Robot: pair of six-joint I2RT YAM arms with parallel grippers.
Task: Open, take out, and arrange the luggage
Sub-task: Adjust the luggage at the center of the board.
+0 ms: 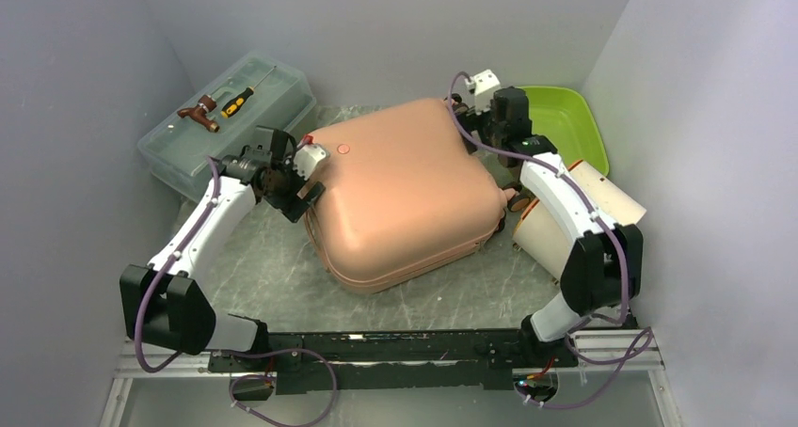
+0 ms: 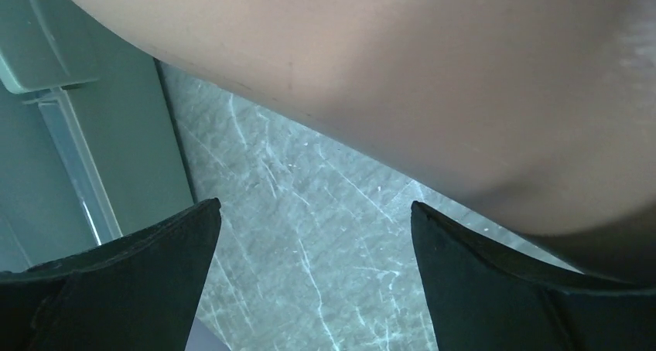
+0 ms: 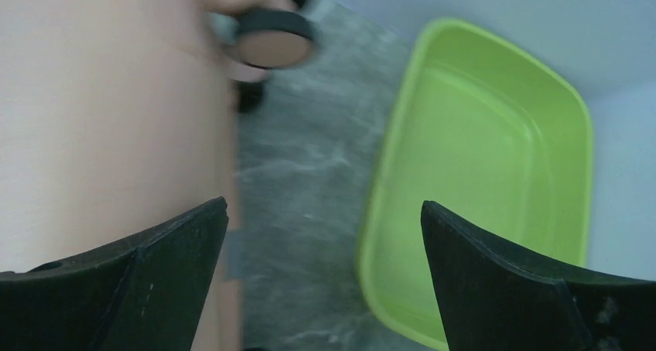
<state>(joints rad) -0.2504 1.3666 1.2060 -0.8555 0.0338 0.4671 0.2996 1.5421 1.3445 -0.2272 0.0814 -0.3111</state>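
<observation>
1. Salmon-pink luggage (image 1: 405, 192) lies closed and flat at the centre of the grey marbled table (image 1: 273, 267).
2. Left gripper (image 2: 316, 212): jaws spread wide, nothing between them; it sits at the case's left edge, with the grey-green toolbox (image 1: 226, 126) just beside it.
3. Right gripper (image 3: 325, 208): jaws spread wide and empty; it hangs at the case's far right corner, between a wheel (image 3: 272, 38) and the lime green tray (image 3: 480, 196).

Table (image 1: 273, 276) centre is taken up by luggage (image 1: 405, 192). Left rear is blocked by toolbox (image 1: 226, 126); a narrow strip is left between them. Right side is crowded by tray (image 1: 565, 126) and white drum (image 1: 612, 197). Passage is afforded along the near strip.
</observation>
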